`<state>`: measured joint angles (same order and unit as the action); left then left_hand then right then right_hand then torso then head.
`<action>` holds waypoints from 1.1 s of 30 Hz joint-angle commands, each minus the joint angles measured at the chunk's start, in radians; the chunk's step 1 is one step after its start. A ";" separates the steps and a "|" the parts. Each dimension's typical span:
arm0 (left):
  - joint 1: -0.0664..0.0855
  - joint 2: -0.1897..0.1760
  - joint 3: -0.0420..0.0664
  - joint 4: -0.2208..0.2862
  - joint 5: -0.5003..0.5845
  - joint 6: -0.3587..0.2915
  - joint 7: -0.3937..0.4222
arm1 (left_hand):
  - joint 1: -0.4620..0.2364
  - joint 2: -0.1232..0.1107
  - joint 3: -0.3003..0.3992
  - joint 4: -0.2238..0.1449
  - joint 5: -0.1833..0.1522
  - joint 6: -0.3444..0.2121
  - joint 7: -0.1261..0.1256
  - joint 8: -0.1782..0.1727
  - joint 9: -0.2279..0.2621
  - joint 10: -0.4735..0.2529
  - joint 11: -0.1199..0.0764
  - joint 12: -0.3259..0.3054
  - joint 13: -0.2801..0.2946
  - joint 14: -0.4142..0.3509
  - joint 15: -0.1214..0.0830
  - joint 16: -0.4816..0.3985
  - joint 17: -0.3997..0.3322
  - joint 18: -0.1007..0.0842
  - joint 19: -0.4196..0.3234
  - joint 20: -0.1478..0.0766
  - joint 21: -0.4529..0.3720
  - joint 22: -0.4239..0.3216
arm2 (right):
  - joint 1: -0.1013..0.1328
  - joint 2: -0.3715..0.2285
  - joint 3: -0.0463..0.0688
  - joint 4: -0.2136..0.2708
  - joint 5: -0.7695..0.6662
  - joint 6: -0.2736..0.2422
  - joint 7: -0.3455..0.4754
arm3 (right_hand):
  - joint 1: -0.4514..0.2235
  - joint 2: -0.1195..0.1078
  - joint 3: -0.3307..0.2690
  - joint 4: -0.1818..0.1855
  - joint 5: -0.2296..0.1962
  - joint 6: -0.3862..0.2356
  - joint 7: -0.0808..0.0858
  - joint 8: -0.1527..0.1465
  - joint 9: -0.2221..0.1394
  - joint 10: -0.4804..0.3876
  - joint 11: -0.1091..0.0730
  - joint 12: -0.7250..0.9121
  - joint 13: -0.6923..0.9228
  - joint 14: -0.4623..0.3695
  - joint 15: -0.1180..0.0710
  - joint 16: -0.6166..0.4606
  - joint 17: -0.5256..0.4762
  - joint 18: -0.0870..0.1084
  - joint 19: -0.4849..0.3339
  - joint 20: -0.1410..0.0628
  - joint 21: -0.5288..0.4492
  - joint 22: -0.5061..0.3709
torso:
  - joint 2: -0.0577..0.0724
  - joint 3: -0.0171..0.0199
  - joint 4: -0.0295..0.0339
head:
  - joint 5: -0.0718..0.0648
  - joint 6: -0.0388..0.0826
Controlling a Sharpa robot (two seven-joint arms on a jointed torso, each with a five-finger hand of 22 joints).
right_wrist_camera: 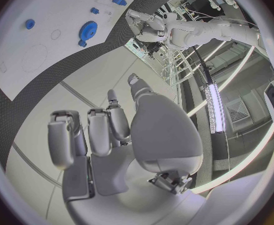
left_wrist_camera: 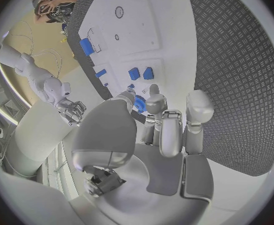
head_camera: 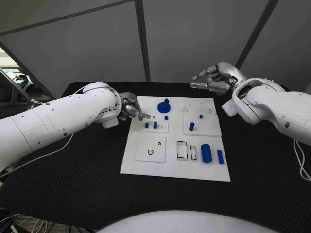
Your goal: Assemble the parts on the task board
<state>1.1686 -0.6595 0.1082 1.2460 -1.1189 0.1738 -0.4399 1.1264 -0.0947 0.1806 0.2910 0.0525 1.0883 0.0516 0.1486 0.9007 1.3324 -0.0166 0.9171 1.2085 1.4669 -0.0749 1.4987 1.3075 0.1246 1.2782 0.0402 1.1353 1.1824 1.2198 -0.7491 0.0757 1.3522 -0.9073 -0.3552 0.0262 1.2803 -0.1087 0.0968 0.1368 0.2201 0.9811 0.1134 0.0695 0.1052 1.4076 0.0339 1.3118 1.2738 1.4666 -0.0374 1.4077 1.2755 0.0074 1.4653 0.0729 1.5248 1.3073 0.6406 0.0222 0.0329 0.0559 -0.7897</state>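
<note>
**Left hand nearest the blue pegs**

Black textured table (head_camera: 71,194) carries the white rectangular task board (head_camera: 175,167). Silver left hand (head_camera: 132,109), fingers loosely curled and holding nothing, hovers at the board's far left corner, just beside two small upright blue plastic pegs (head_camera: 150,125). Silver right hand (head_camera: 215,77), fingers curled in on nothing, hangs well apart beyond the board.

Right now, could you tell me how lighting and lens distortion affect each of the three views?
Head view: even light, edges straight, the task board sharp against the black table. Left wrist view: strong fisheye, the board's edges bow, and the left hand looms large over it. Right wrist view: same bending, with a bright light strip glaring beside the right hand.
</note>
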 commanded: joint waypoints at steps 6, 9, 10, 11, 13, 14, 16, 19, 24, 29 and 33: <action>-0.001 0.019 -0.011 -0.015 -0.021 0.011 -0.009 | 0.021 0.007 -0.006 -0.008 -0.004 0.009 -0.004 0.002 -0.005 0.010 -0.002 0.009 0.000 0.082 0.000 0.005 0.197 -0.013 0.011 -0.001 0.007 0.004 | 0.002 0.002 0.001 0.000 0.002 0.004 0.004 | -0.009 0.003 -0.004 0.000 0.004 0.006 0.000 -0.004 0.002 -0.001 -0.004 0.000 -0.001 0.044 -0.008 -0.005 0.000 0.012 0.060 -0.006 -0.005 0.190 | 0.001 -0.0003 -0.0008 | 0.001 -0.001; -0.001 0.025 -0.017 -0.021 -0.021 0.020 -0.011 | 0.031 0.010 -0.005 -0.010 -0.003 0.009 -0.004 0.003 -0.007 0.010 -0.002 0.009 0.000 0.082 0.000 0.006 0.198 -0.013 0.011 -0.002 0.007 0.005 | 0.001 0.002 0.001 -0.001 0.002 0.005 0.004 | -0.009 0.003 -0.004 0.000 0.004 0.006 0.000 -0.004 0.002 -0.001 -0.004 0.000 -0.001 0.044 -0.008 -0.005 0.000 0.012 0.060 -0.006 -0.005 0.190 | 0.002 -0.0005 -0.0006 | 0.001 -0.002; -0.001 0.027 -0.018 -0.023 -0.021 0.022 -0.012 | 0.035 0.011 -0.005 -0.011 -0.003 0.009 -0.004 0.003 -0.007 0.010 -0.002 0.009 0.000 0.082 0.000 0.006 0.198 -0.013 0.011 -0.002 0.007 0.005 | 0.001 0.003 0.001 -0.001 0.002 0.005 0.003 | -0.009 0.003 -0.004 0.000 0.004 0.006 0.000 -0.004 0.002 -0.001 -0.004 0.000 -0.001 0.044 -0.008 -0.005 0.000 0.012 0.060 -0.006 -0.005 0.190 | 0.002 -0.0003 0.0001 | 0.001 -0.001; -0.001 0.028 -0.020 -0.024 -0.021 0.023 -0.013 | 0.037 0.011 -0.005 -0.012 -0.003 0.009 -0.004 0.003 -0.008 0.010 -0.002 0.009 -0.001 0.082 0.000 0.006 0.198 -0.013 0.011 -0.002 0.007 0.005 | 0.001 0.003 0.001 -0.001 0.002 0.005 0.003 | -0.008 0.006 -0.004 -0.001 0.005 0.007 0.000 -0.004 0.002 -0.001 -0.004 0.000 -0.001 0.044 -0.008 -0.005 0.001 0.012 0.060 -0.006 -0.005 0.190 | 0.002 -0.0004 0.0001 | 0.000 -0.002; -0.001 0.029 -0.021 -0.025 -0.021 0.024 -0.013 | 0.038 0.011 -0.005 -0.012 -0.003 0.009 -0.004 0.004 -0.008 0.010 -0.002 0.009 0.000 0.082 0.000 0.006 0.198 -0.013 0.011 -0.002 0.006 0.005 | 0.001 0.003 0.001 -0.001 0.002 0.005 0.003 | -0.008 0.006 -0.004 -0.001 0.005 0.007 0.000 -0.004 0.002 -0.001 -0.004 0.000 -0.001 0.044 -0.008 -0.005 0.001 0.012 0.060 -0.006 -0.005 0.190 | 0.002 -0.0003 -0.0001 | 0.000 -0.002; -0.001 0.030 -0.022 -0.025 -0.021 0.024 -0.013 | 0.039 0.011 -0.005 -0.012 -0.003 0.009 -0.004 0.004 -0.008 0.010 -0.002 0.010 0.000 0.082 0.000 0.006 0.198 -0.013 0.011 -0.002 0.007 0.005 | 0.001 0.003 0.001 -0.001 0.002 0.005 0.003 | -0.008 0.006 -0.004 -0.001 0.005 0.007 0.000 -0.004 0.002 -0.001 -0.004 0.000 -0.001 0.044 -0.008 -0.005 0.001 0.012 0.060 -0.006 -0.005 0.190 | 0.002 -0.0003 -0.0001 | -0.001 -0.002; -0.002 0.031 -0.023 -0.025 -0.021 0.023 -0.013 | 0.040 0.011 -0.005 -0.012 -0.003 0.009 -0.004 0.004 -0.008 0.010 -0.002 0.010 0.000 0.082 0.000 0.007 0.199 -0.013 0.011 -0.002 0.007 0.005 | 0.001 0.003 0.001 -0.001 0.002 0.005 0.003 | -0.008 0.006 -0.004 -0.001 0.005 0.007 0.000 -0.004 0.002 -0.001 -0.004 0.000 -0.001 0.044 -0.008 -0.005 0.001 0.012 0.060 -0.006 -0.005 0.190 | 0.001 -0.0004 -0.0001 | -0.001 -0.003; -0.002 0.033 -0.024 -0.025 -0.021 0.019 -0.012 | 0.040 0.011 -0.005 -0.012 -0.003 0.009 -0.004 0.004 -0.008 0.010 -0.002 0.010 0.000 0.082 0.000 0.007 0.199 -0.013 0.011 -0.002 0.007 0.005 | 0.001 0.004 0.001 -0.002 0.002 0.005 0.004 | -0.008 0.006 -0.004 -0.001 0.005 0.007 0.000 -0.004 0.002 -0.001 -0.004 0.000 -0.001 0.044 -0.008 -0.005 0.001 0.012 0.060 -0.006 -0.005 0.190 | 0.002 -0.0006 -0.0003 | -0.001 -0.002; -0.002 0.031 -0.024 -0.022 -0.021 0.001 -0.008 | 0.042 0.013 -0.005 -0.013 -0.003 0.010 -0.004 0.004 -0.008 0.010 -0.002 0.011 0.000 0.082 0.000 0.006 0.198 -0.013 0.012 -0.002 0.007 0.006 | 0.001 0.004 0.001 -0.002 0.002 0.005 0.004 | -0.008 0.006 -0.004 -0.001 0.005 0.007 0.000 -0.004 0.002 -0.001 -0.004 0.000 -0.001 0.044 -0.008 -0.005 0.001 0.012 0.060 -0.006 -0.005 0.190 | 0.001 -0.0001 0.0001 | -0.002 -0.002; -0.002 0.022 -0.021 -0.016 -0.019 -0.056 0.012 | 0.036 0.010 -0.013 -0.006 -0.004 0.008 -0.002 0.004 -0.010 0.005 -0.001 -0.001 -0.007 0.079 0.000 -0.001 0.191 -0.011 0.007 -0.002 -0.001 -0.001 | 0.001 0.003 0.001 -0.003 0.002 0.004 0.004 | -0.008 0.006 -0.004 -0.001 0.005 0.007 0.000 -0.004 0.002 -0.001 -0.004 0.000 -0.001 0.044 -0.008 -0.005 0.001 0.012 0.060 -0.006 -0.005 0.190 | 0.001 -0.0006 0.0004 | -0.003 -0.002; -0.001 0.013 -0.010 -0.013 0.025 -0.148 0.063 | 0.033 0.000 -0.031 -0.001 -0.004 -0.029 0.014 -0.017 -0.029 -0.057 0.012 -0.112 -0.069 0.041 0.012 -0.095 0.105 0.014 -0.078 0.005 -0.126 -0.102 | 0.001 0.002 0.001 -0.003 0.002 0.003 0.005 | -0.008 0.006 -0.004 -0.001 0.005 0.007 0.000 -0.004 0.002 -0.001 -0.004 0.000 -0.001 0.044 -0.008 -0.005 0.001 0.012 0.060 -0.006 -0.005 0.190 | 0.001 -0.0002 0.0005 | -0.004 0.000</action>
<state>1.1642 -0.6456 0.0962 1.2298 -1.1293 0.1254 -0.4322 1.1572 -0.0840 0.1545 0.2898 0.0526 1.0676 0.0622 0.1371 0.8758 1.2914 -0.0069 0.8329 1.1543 1.4665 -0.0703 1.4245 1.3075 0.1246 1.2209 0.0434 1.0381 1.1034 1.2188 -0.7466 0.0756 1.3487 -0.9073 -0.3545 0.0252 1.2764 -0.1048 0.0968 0.1367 0.2201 0.9811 0.1134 0.0695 0.1060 1.4076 0.0339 1.3117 1.2738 1.4666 -0.0374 1.4077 1.2755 0.0075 1.4653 0.0729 1.5248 1.3073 0.6417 0.0217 0.0326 0.0516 -0.7903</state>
